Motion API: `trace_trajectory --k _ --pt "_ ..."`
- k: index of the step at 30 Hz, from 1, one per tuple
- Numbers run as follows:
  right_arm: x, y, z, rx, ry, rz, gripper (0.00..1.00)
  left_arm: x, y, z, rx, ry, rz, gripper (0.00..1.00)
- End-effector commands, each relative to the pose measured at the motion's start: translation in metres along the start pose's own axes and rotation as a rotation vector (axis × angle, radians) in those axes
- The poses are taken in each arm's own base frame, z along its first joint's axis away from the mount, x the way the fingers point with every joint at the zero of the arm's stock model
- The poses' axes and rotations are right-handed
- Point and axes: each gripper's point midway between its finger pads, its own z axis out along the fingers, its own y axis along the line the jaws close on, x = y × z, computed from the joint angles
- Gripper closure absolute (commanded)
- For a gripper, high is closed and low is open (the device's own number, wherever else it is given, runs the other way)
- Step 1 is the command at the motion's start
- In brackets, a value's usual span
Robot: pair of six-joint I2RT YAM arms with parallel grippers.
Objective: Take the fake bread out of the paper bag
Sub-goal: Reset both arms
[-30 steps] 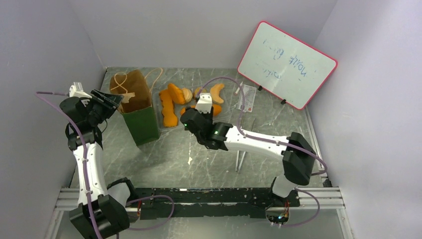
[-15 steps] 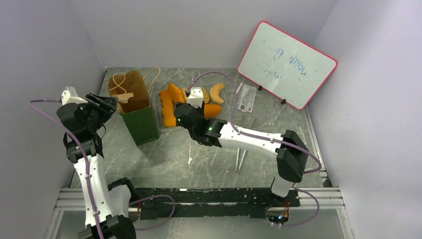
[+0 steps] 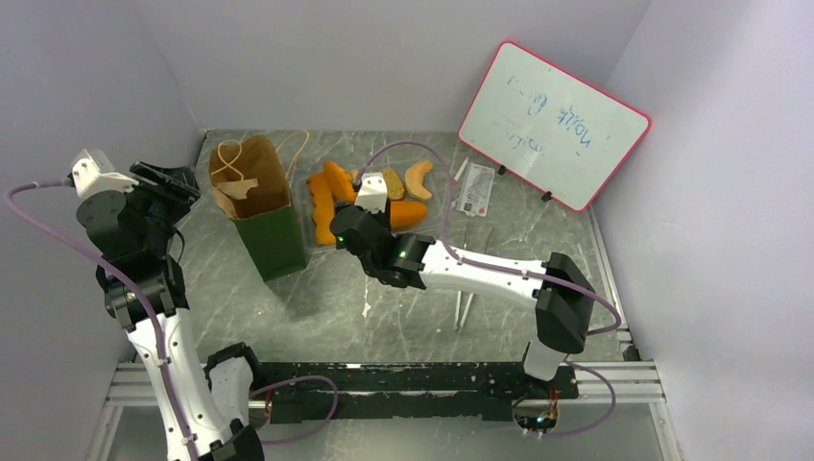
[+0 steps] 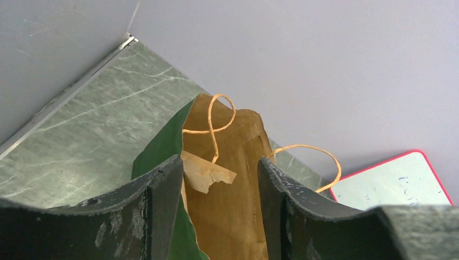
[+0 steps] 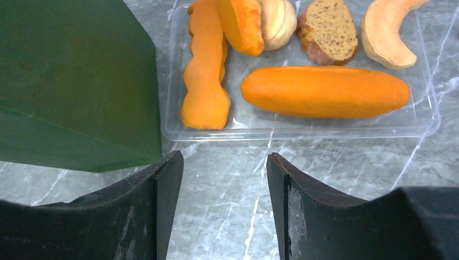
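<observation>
Here the left gripper (image 4: pixel 219 165) hovers by the paper bag (image 4: pixel 238 141), fingers spread, empty; the thin paper likely crumples and is best pinched at the rim. The fake bread (image 5: pixel 325 91) lies in a clear tray (image 5: pixel 430 127) on the surface (image 5: pixel 335 184), seemingly light and stiff; the right gripper (image 5: pixel 224 162), fingers agape, holds nothing.

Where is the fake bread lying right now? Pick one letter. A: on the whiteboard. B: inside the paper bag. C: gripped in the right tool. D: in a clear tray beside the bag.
D: the right wrist view shows the fake bread in the clear tray, beside the paper bag, and the right tool open with nothing in it.
</observation>
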Motion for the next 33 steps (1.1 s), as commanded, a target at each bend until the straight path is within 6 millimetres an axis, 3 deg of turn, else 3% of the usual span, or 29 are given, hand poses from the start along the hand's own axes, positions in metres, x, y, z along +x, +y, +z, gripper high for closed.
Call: trace_trajectory --k 1,8,15,18,22,24,26,29,30,32,33 --pt "-0.025 -0.012 -0.017 0.051 -0.068 0.05 0.38 -0.012 -0.019 -0.002 0.082 -0.038 0.023 0.44" --pt "-0.043 -0.052 -0.032 0.146 -0.131 0.097 0.39 -0.016 -0.085 -0.007 0.462 -0.051 0.078 0.58" --pt "-0.045 -0.099 -0.037 0.233 -0.135 0.144 0.39 -0.017 -0.14 -0.012 0.667 -0.085 0.134 0.58" --pt "-0.049 -0.114 -0.041 0.267 -0.137 0.144 0.39 -0.004 -0.184 -0.005 0.744 -0.045 0.175 0.57" --pt "-0.053 -0.138 -0.044 0.315 -0.137 0.147 0.39 0.034 -0.25 -0.01 0.882 -0.003 0.289 0.56" --pt "-0.051 -0.155 -0.044 0.347 -0.13 0.159 0.39 0.065 -0.276 -0.013 0.929 0.03 0.35 0.56" --pt "-0.052 -0.175 -0.049 0.371 -0.139 0.191 0.39 0.105 -0.288 -0.015 0.917 0.089 0.421 0.55" --pt "-0.05 -0.201 -0.058 0.398 -0.17 0.239 0.39 0.166 -0.284 -0.018 0.888 0.167 0.482 0.55" --pt "-0.052 -0.209 -0.062 0.405 -0.182 0.258 0.39 0.185 -0.276 -0.017 0.864 0.19 0.486 0.55" --pt "-0.035 -0.228 -0.064 0.432 -0.167 0.25 0.4 0.216 -0.26 -0.018 0.83 0.206 0.47 0.54" --pt "-0.032 -0.236 -0.066 0.439 -0.169 0.245 0.39 0.241 -0.243 -0.018 0.803 0.226 0.477 0.53"
